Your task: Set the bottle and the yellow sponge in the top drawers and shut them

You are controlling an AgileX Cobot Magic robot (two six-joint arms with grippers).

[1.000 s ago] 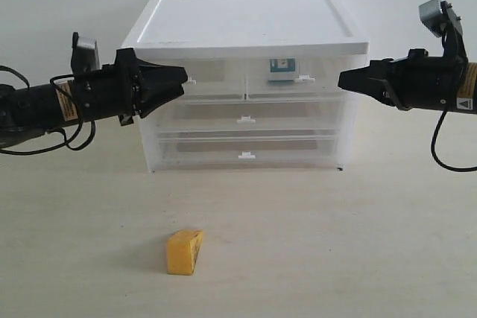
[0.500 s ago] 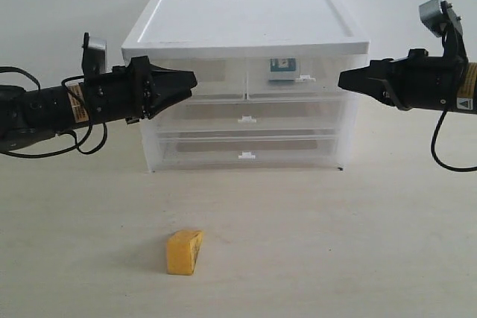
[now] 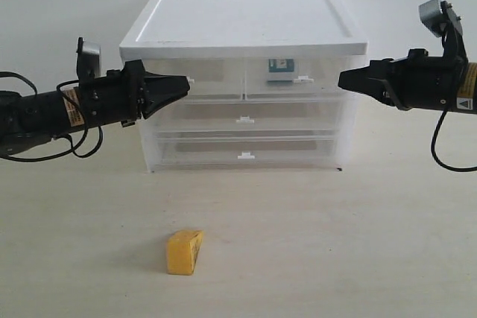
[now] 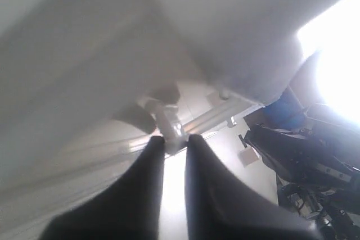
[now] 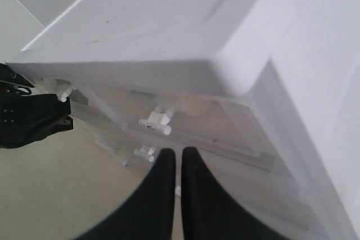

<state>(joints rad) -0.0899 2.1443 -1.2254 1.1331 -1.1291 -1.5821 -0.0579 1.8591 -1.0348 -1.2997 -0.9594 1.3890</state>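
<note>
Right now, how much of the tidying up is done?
Done: the bottle sits in the right top drawer, which looks shut. In hand: the left gripper pinches the left drawer handle. Left: the yellow sponge lies out on the table.

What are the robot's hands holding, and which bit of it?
The left gripper pinches the white tab handle of the top left drawer between its tips. The right gripper is shut and holds nothing.
</note>
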